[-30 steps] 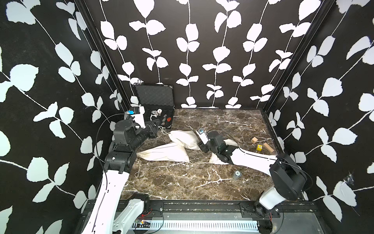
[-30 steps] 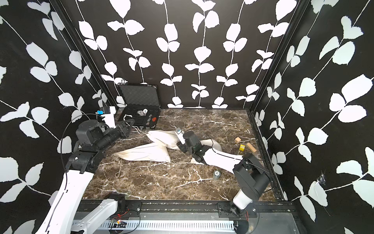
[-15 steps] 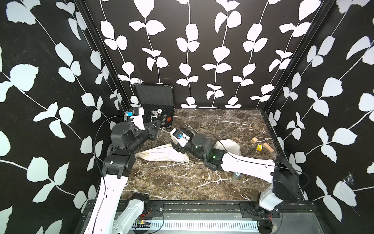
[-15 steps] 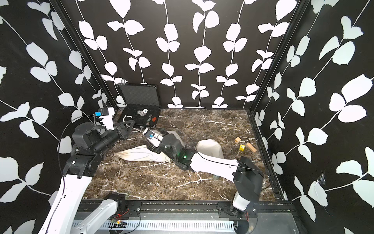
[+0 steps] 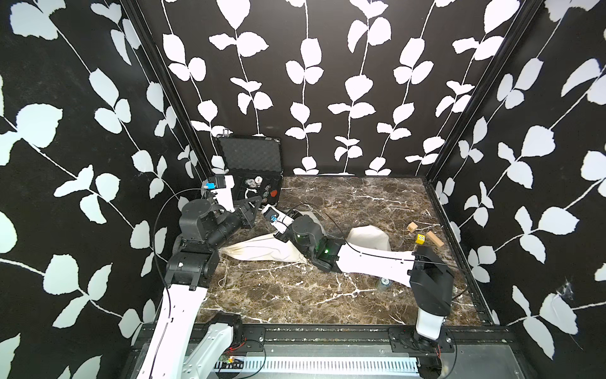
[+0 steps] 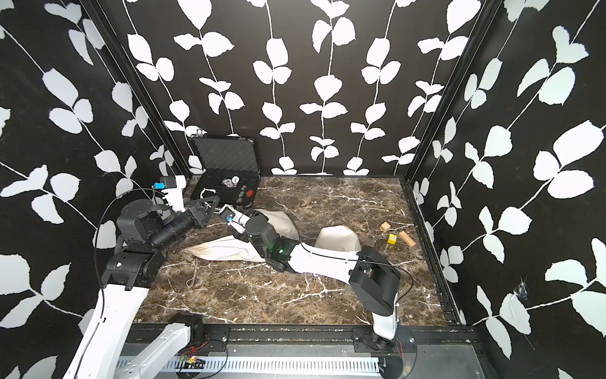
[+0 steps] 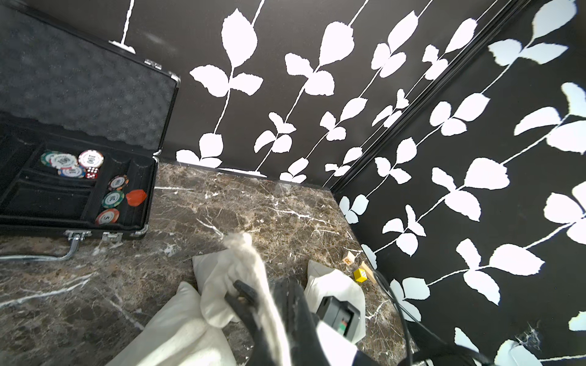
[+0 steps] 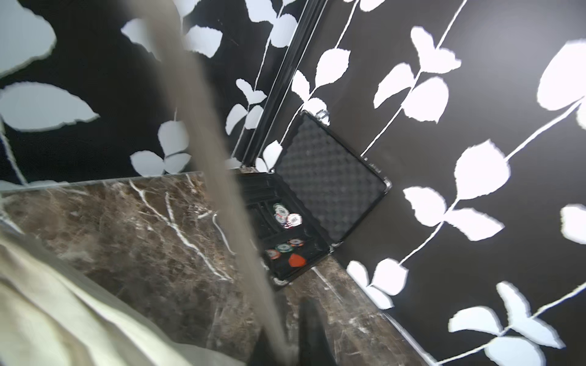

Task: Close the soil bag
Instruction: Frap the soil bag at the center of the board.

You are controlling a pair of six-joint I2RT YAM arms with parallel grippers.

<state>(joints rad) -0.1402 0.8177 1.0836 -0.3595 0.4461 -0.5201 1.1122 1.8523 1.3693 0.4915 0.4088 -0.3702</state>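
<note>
The soil bag was a floppy white cloth sack lying on the brown marble table. It stretched from under the left arm toward the middle, and a fatter lump of it bulged up behind the right forearm. Its gathered end pointed at the left arm's base, and a thin loose string trailed off it onto the marble.

The left gripper was clamped shut, with some of the bag's cloth lying across its fingers, which you could see best in the left wrist view. The right gripper was squeezed closed too, on a taut tan cord running from its fingers right past the wrist lens. The cord was way too blurry for me to tell where its far end went.

In both top views the two grippers sat just beside each other, near the front edge of the open black poker chip case in the far left corner. The case tray had a handful of chips and a red die in it.

Over by the right wall, well apart from the bag, there was a small wooden block and a longer wooden block. A little yellow cube sat just beside the longer one.
</note>
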